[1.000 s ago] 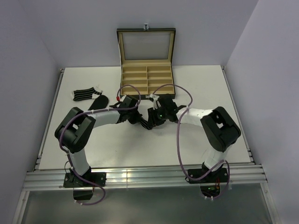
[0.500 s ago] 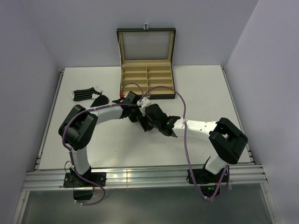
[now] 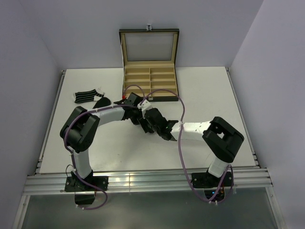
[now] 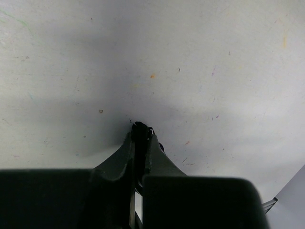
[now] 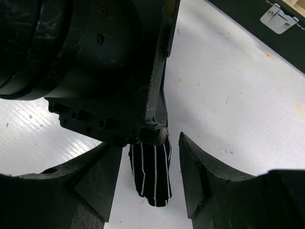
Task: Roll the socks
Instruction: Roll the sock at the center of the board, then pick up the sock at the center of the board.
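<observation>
White table (image 3: 209, 90) below, left gripper (image 4: 139, 131) pinches 1 striped sock (image 5: 153, 176), which extends between the parted fingers of the right gripper (image 5: 148, 160). Limp, light cloth: I would take its free end.

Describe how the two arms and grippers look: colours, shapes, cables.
The left arm and right arm match: white tubular links between bulky black joint housings. A thin purple cable loops loosely along each. The left gripper and right gripper have matte black, wedge-shaped fingers.

High rear overview of the whole table (image 3: 205, 95); both wrist views close, downward, over its centre.
</observation>
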### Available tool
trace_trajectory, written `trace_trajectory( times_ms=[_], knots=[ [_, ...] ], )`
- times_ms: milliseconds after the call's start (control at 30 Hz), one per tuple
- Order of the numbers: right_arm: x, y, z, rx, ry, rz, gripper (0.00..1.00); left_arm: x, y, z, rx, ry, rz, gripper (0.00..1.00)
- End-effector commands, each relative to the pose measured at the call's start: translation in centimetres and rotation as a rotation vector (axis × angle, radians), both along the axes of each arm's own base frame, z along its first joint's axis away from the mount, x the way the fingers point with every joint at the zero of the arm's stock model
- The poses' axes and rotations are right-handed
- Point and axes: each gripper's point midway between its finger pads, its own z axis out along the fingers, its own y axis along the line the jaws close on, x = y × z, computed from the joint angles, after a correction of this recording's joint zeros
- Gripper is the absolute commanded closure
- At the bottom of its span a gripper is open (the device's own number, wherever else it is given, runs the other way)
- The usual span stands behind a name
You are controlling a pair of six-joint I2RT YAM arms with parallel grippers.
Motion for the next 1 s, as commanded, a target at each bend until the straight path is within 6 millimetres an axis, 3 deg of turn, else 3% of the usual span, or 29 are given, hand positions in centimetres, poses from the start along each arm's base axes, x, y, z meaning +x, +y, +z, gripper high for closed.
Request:
trace_trajectory(
  times_ms=[0, 400, 967],
  knots=[
    [-2.2, -0.9, -3.6, -0.096, 0.080, 0.044, 0.42, -2.9, 1.4, -2.7, 0.120, 0.090, -0.058, 1.00],
    [-3.8, -2.6, -4.0, -0.039, 0.122, -0.010, 0.42, -2.6, 1.9, -3.2, 0.133, 0.092, -0.060, 1.00],
    [-1.0, -1.2, -2.0, 0.012, -0.002, -0.044, 0.41, -2.9, 1.6, -2.9, 0.116, 0.100, -0.088, 1.00]
  ],
)
